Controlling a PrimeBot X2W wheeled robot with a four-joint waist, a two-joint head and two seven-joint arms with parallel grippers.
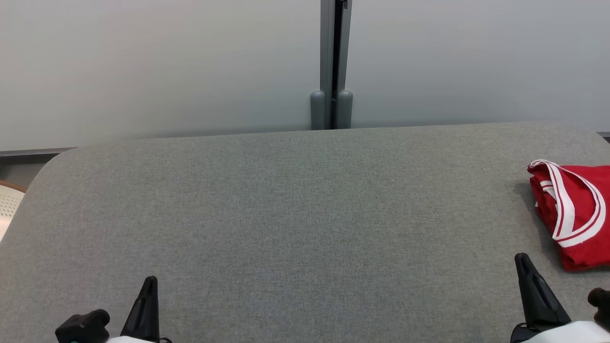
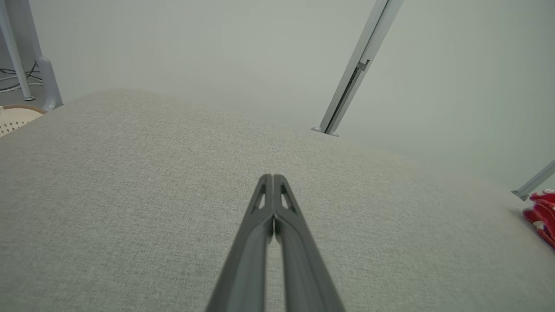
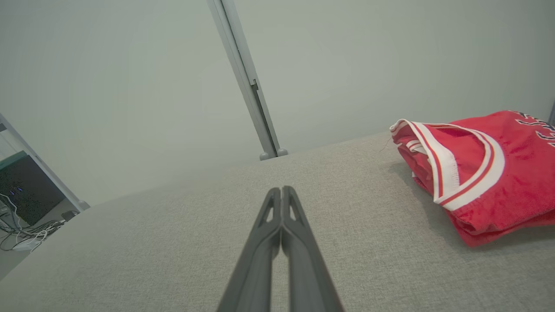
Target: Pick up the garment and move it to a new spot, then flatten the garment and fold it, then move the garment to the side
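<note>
The garment point(image 1: 574, 214) is red with white-trimmed edges and lies folded in a compact bundle at the far right of the grey fabric table point(image 1: 295, 214). The right wrist view has the garment point(image 3: 481, 173) to the right of my right gripper point(image 3: 282, 190), whose fingers are pressed together with nothing between them. In the head view my right gripper point(image 1: 524, 262) stands just left of and nearer than the bundle, apart from it. My left gripper point(image 1: 150, 283) sits at the lower left, far from the cloth; the left wrist view has my left gripper point(image 2: 272, 177) shut and empty, and a sliver of the garment point(image 2: 542, 216) at the right edge.
A pale partition wall with a grey vertical post point(image 1: 332, 66) runs behind the table. A perforated cream basket point(image 1: 9, 202) sits off the table's left edge. Cables and dark equipment point(image 3: 26, 203) lie on the floor beyond the left side.
</note>
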